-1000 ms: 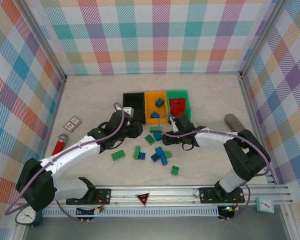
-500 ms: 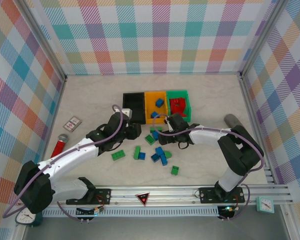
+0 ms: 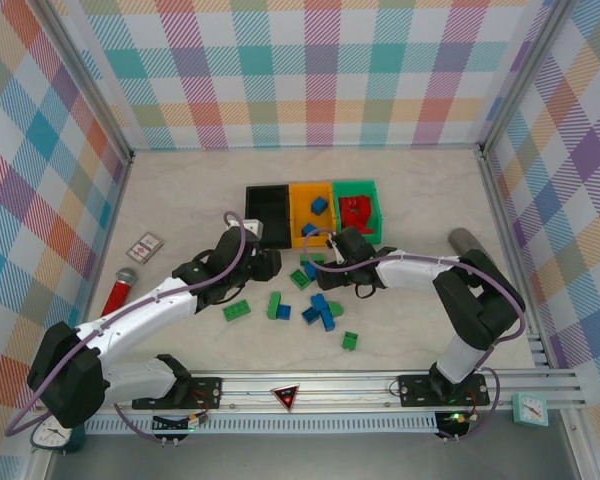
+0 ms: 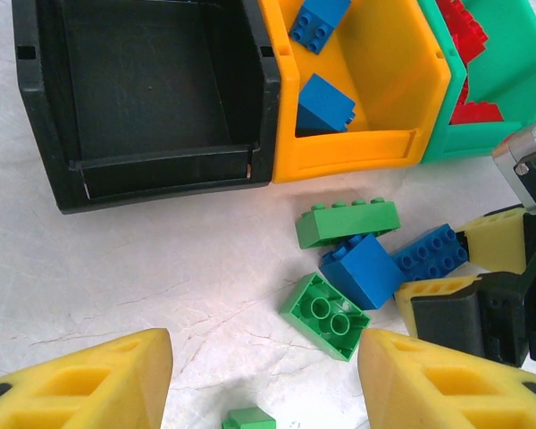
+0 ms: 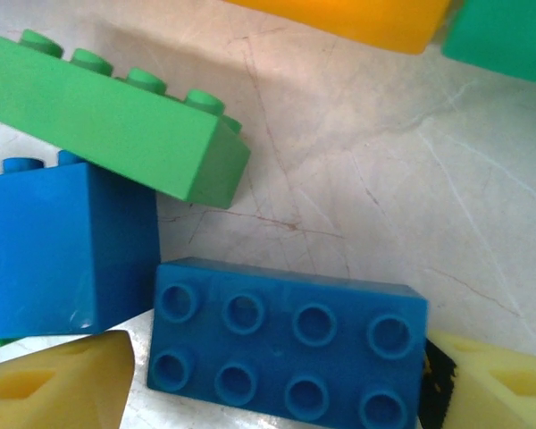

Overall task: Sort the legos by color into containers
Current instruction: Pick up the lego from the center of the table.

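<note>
Between the right gripper (image 5: 277, 357) fingers, close in: a blue brick (image 5: 286, 344), one pad against its end, a sliver of table at the other; cannot tell whether truly pinched. Just ahead and left, a blue cube (image 5: 62, 250) touching a green bar (image 5: 116, 116).

Left gripper (image 4: 263, 349) part open, holding nothing. Just ahead, an upturned green brick (image 4: 324, 315). Farther ahead, black bin (image 4: 147, 170), orange bin (image 4: 357, 147) with blue bricks (image 4: 324, 103), green bin (image 4: 518, 89) with red ones.

The right pincer (image 3: 322, 262) has barely moved across the surface, staying by the loose bricks before the orange bin (image 4: 348, 152). Its fingers (image 5: 54, 384) now flank a blue brick (image 5: 286, 344). The right elbow has swung inward.
</note>
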`<action>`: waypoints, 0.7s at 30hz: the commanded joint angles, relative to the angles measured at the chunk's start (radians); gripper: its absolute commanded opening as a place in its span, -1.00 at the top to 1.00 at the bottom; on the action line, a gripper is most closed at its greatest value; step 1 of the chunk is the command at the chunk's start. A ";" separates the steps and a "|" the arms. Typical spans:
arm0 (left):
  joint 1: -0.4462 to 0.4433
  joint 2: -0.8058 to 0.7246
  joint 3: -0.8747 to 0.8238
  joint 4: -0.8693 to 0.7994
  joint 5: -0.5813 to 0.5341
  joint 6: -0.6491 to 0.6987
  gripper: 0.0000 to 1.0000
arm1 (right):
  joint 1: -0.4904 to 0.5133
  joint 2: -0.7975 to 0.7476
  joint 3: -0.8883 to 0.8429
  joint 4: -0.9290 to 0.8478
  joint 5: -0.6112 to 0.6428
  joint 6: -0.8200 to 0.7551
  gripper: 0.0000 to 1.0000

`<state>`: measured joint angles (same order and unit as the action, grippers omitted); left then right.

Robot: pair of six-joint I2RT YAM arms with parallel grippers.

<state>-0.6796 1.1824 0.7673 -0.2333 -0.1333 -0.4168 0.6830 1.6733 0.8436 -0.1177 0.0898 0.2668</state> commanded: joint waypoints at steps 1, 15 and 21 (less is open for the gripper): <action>-0.015 -0.016 -0.012 0.003 -0.011 -0.013 -0.14 | 0.010 0.019 0.012 -0.026 -0.001 -0.014 -0.45; -0.015 -0.059 -0.048 -0.010 0.002 -0.021 -0.15 | 0.010 -0.104 -0.038 -0.007 -0.011 0.017 -0.25; -0.017 -0.067 -0.090 0.000 0.037 -0.025 -0.15 | 0.006 -0.171 0.041 -0.084 0.017 -0.001 -0.25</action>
<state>-0.6800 1.1343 0.7063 -0.2329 -0.1184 -0.4301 0.6868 1.5356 0.8268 -0.1623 0.0967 0.2714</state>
